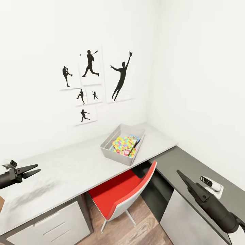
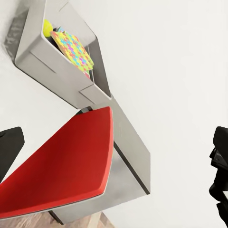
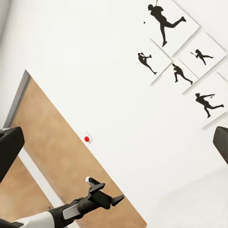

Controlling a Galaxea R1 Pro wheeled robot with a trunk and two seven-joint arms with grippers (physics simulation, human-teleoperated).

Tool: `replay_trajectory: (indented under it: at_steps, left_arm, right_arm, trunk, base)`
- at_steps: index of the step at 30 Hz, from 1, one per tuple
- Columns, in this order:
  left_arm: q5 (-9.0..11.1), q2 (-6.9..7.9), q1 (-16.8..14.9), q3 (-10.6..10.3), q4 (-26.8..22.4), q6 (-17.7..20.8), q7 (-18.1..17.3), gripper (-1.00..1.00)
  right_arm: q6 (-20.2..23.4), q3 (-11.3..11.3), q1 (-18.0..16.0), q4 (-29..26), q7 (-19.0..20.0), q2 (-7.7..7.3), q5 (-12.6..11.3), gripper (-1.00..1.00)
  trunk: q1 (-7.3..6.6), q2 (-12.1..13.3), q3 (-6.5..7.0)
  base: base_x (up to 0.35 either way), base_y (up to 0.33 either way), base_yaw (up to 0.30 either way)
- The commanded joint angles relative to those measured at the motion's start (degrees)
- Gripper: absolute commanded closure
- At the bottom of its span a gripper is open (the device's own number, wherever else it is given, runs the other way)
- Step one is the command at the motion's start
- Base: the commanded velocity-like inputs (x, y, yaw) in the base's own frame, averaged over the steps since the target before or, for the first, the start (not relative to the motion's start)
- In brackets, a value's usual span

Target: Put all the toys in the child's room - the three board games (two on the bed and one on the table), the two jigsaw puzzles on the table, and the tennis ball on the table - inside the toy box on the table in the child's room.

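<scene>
Left claw (image 1: 34,169) hovers spread and empty over the pale desk (image 1: 68,170); right claw (image 1: 180,174) is spread open too. Toy box (image 1: 114,153) sits near the desk's corner, holding jigsaw puzzles (image 1: 123,143) and tennis ball (image 2: 47,27).

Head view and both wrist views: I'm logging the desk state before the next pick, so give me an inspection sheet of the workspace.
Surface: pale table joined to a lower dark grey section.
Job's things: toy box on the table, holding a puzzle leaning on a wall and the tennis ball; other contents too hidden to name.
Clutter: nothing seen on the table.
Grippers: left gripper open, empty, above the table's near end; right gripper empty, over the dark section, jaws open.
Cables: nothing seen.
Surroundings: red chair under the table, posters on the white wall, drawers, a door.
</scene>
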Motion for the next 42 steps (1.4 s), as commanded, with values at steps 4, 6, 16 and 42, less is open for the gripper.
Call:
replay_trajectory:
  at_steps: [4, 6, 16, 42]
  left_arm:
    - [0.0, 0.01, 0.0, 0.0, 0.0, 0.6, -0.2, -1.0]
    - [0.0, 0.01, 0.0, 0.0, 0.0, 0.6, -0.2, -1.0]
    - [0.0, 0.01, 0.0, 0.0, 0.0, 0.7, -0.2, -1.0]
    - [0.0, 0.01, 0.0, 0.0, 0.0, 1.7, -0.2, -1.0]
  right_arm:
    - [0.5, 0.0, 0.0, 0.0, 0.1, -0.01, -0.3, -1.0]
    - [0.5, 0.0, 0.0, 0.0, 0.1, -0.01, -0.3, -1.0]
    - [0.4, -0.1, 0.0, 0.0, -0.1, 0.05, -0.3, -1.0]
    - [0.4, -0.1, 0.0, 0.0, -0.6, 0.17, -0.3, -1.0]
  trunk:
    - [0.04, -0.1, -0.13]
    - [0.04, -0.1, -0.13]
    - [0.04, -0.1, -0.13]
    - [0.04, -0.1, -0.05]
  base:
    - [0.0, 0.0, 0.0]
    - [0.0, 0.0, 0.0]
    - [0.0, 0.0, 0.0]
    - [-0.165, 0.002, 0.0]
